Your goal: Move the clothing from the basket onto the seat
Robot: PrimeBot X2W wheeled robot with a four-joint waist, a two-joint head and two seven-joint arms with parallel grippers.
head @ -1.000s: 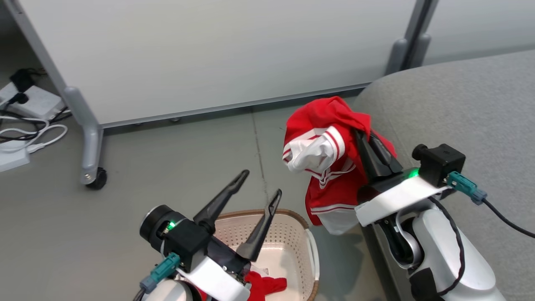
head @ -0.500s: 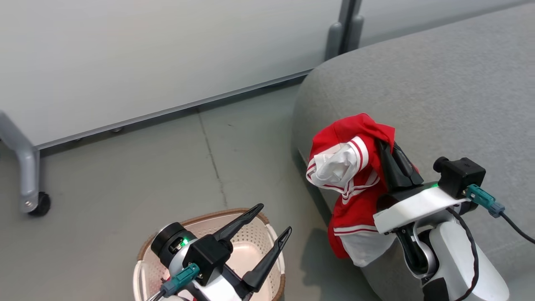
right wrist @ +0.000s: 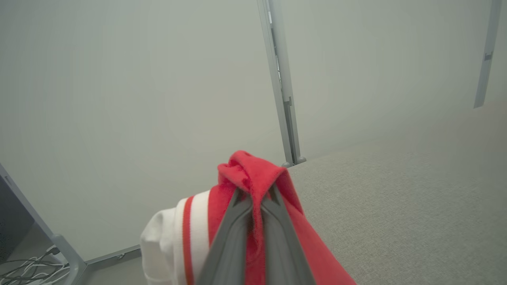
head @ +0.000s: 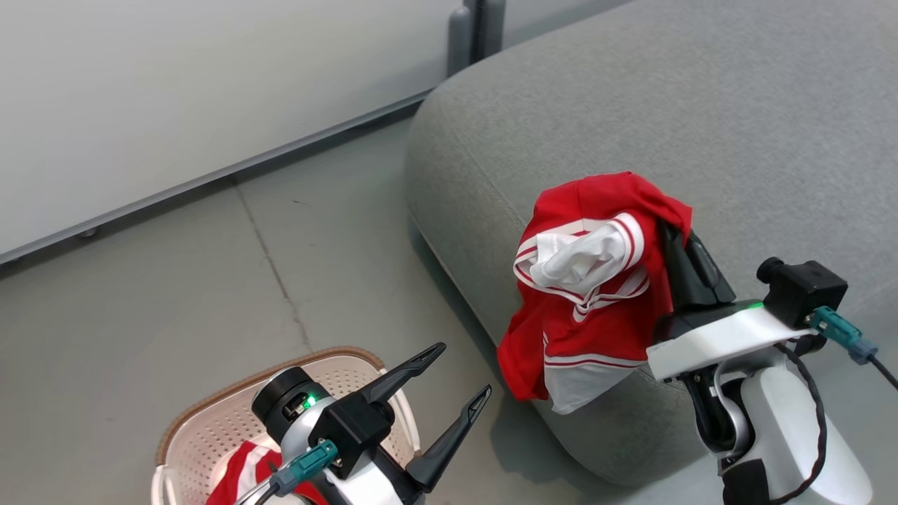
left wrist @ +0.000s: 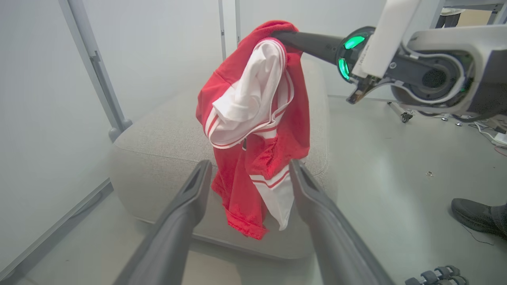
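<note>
A red garment with white stripes, one piece of the clothing (head: pixel 589 280), hangs from my right gripper (head: pixel 673 235), which is shut on its top fold. It dangles over the rounded front edge of the grey seat (head: pixel 701 105). The right wrist view shows the two fingers pinching the red fabric (right wrist: pixel 253 178) with the seat (right wrist: pixel 396 198) behind. My left gripper (head: pixel 461 368) stands open with nothing in it, over the right rim of the cream basket (head: pixel 217 435) at the lower left. Another red and white garment (head: pixel 238 477) lies inside the basket. In the left wrist view the hanging garment (left wrist: pixel 253 118) is straight ahead.
A pale partition wall with grey posts (head: pixel 470 28) runs behind the seat and the grey floor. A person's dark shoe (left wrist: pixel 475 215) rests on the floor at the right of the left wrist view. Cables (right wrist: pixel 23 269) lie by a partition foot.
The head camera has swung right, so the seat takes up more of the picture. The right gripper has carried the garment from beside the seat's edge to over it. The left gripper stays open.
</note>
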